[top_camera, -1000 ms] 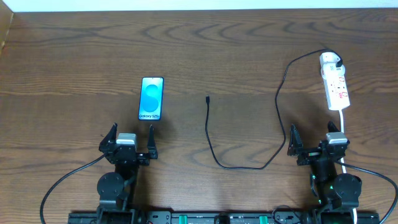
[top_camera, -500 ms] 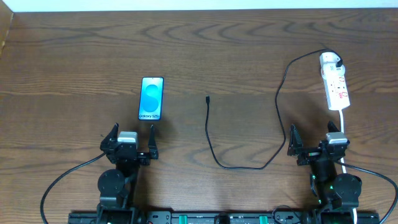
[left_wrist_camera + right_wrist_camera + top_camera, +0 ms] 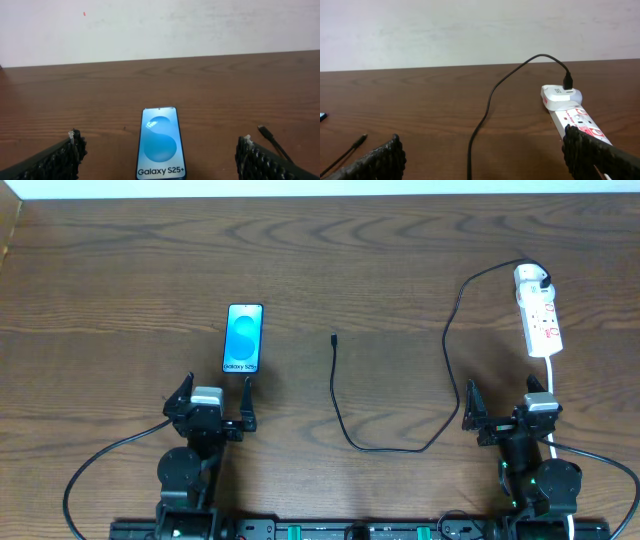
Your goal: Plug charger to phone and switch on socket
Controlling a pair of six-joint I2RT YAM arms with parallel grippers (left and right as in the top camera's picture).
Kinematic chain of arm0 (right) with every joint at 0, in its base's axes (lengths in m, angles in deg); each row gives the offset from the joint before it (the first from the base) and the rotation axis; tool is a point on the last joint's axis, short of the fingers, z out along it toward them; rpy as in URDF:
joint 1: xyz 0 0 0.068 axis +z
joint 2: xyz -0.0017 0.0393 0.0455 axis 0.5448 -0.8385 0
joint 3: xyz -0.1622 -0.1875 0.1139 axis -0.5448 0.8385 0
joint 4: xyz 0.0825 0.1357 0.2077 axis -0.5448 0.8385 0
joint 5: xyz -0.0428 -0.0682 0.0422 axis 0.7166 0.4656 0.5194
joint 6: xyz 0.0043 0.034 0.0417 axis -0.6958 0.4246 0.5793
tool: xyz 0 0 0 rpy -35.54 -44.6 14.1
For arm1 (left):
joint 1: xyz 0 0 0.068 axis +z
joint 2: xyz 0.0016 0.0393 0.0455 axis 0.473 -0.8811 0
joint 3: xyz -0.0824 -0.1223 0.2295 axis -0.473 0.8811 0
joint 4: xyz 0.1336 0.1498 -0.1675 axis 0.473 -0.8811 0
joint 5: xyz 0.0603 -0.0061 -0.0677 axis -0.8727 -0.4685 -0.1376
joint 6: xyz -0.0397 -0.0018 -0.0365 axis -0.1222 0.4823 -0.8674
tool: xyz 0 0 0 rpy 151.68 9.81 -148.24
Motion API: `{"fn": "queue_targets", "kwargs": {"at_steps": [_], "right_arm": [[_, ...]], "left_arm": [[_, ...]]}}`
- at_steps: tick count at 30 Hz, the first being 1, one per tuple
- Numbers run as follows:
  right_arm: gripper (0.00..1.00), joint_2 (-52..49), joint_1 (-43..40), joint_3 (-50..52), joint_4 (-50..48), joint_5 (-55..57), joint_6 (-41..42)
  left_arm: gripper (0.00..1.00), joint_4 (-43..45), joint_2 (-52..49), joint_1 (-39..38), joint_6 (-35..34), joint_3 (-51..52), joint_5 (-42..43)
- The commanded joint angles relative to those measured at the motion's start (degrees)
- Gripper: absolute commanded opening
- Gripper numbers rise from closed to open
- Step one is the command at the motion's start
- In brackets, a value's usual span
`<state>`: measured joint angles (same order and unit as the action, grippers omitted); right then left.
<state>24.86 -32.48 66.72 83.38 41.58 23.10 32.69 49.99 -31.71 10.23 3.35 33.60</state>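
The phone (image 3: 244,338) lies flat left of centre, blue screen up; in the left wrist view (image 3: 161,145) it sits just ahead, between my fingers. The black charger cable (image 3: 345,425) runs from its plug tip (image 3: 333,338) in a loop to the white adapter (image 3: 530,277), which is plugged into the far end of the white socket strip (image 3: 541,322). The cable (image 3: 485,112), adapter (image 3: 560,94) and strip (image 3: 575,120) show in the right wrist view. My left gripper (image 3: 209,412) is open and empty just below the phone. My right gripper (image 3: 508,417) is open and empty below the strip.
The strip's thick white cord (image 3: 552,380) runs down past my right gripper. The wooden table's back edge (image 3: 320,198) meets a white wall. Black arm cables (image 3: 100,470) trail from both arm bases at the front edge.
The left gripper has shifted very slightly right and forward. The right arm and the objects have not moved.
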Motion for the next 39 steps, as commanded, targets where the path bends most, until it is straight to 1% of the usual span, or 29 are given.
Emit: {"fn": "queue_targets", "kwargs": {"at_steps": [1,10,15,18,22,28,30,34,39], "right_arm": [[0.99,0.4,-0.1,0.2,0.1,0.2,-0.1],[0.99,0.4,-0.1,0.2,0.1,0.2,0.0],[0.99,0.4,-0.1,0.2,0.1,0.2,-0.1],[0.99,0.4,-0.1,0.2,0.1,0.2,-0.1],[0.99,0.4,-0.1,0.2,0.1,0.2,-0.1],[0.99,0.4,-0.1,0.2,0.1,0.2,-0.1],[0.99,0.4,-0.1,0.2,0.1,0.2,0.0],[0.99,0.4,-0.1,0.2,0.1,0.2,-0.1],[0.99,0.4,-0.1,0.2,0.1,0.2,-0.1]], "left_arm": [[0.98,0.4,-1.6,0.3,0.1,-2.8,0.9],[0.98,0.4,-6.0,0.3,0.1,-6.8,0.9],[0.98,0.4,-9.0,0.3,0.1,-9.2,2.4],[0.98,0.4,-12.3,0.3,0.1,-11.3,2.8],[0.98,0.1,-16.6,0.3,0.1,-14.0,5.4],[0.98,-0.9,-25.1,0.3,-1.2,-19.5,7.7],[0.98,-2.6,-28.1,0.3,-1.2,-21.9,8.7],[0.97,-8.8,-34.9,0.3,-1.2,-28.2,11.1],[0.98,-17.5,-43.3,0.3,-1.2,-37.0,11.4]]}}
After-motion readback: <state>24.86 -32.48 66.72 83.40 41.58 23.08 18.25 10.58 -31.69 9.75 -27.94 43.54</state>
